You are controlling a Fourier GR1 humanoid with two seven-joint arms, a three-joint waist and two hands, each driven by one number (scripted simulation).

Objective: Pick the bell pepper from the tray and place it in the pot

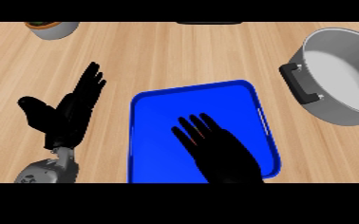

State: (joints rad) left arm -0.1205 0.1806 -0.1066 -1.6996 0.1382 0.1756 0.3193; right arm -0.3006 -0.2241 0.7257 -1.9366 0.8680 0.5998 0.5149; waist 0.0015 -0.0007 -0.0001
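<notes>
The blue tray (151,123) lies in the middle of the counter. My right hand (221,154) hovers over the tray's centre, back up, with its fingers (188,128) bent downward and the thumb tucked out of sight. Only thin red slivers of the bell pepper (200,133) show between those fingers; the rest is hidden under the hand. The grey pot (336,71) stands at the right edge, with a black handle (300,83) facing the tray. My left hand (70,111) rests open left of the tray, fingers pointing up and thumb spread.
A small grey bowl (52,28) with something brown and green in it sits at the far left corner. A dark object (209,23) peeks in at the top edge. Bare wood lies between the tray and the pot.
</notes>
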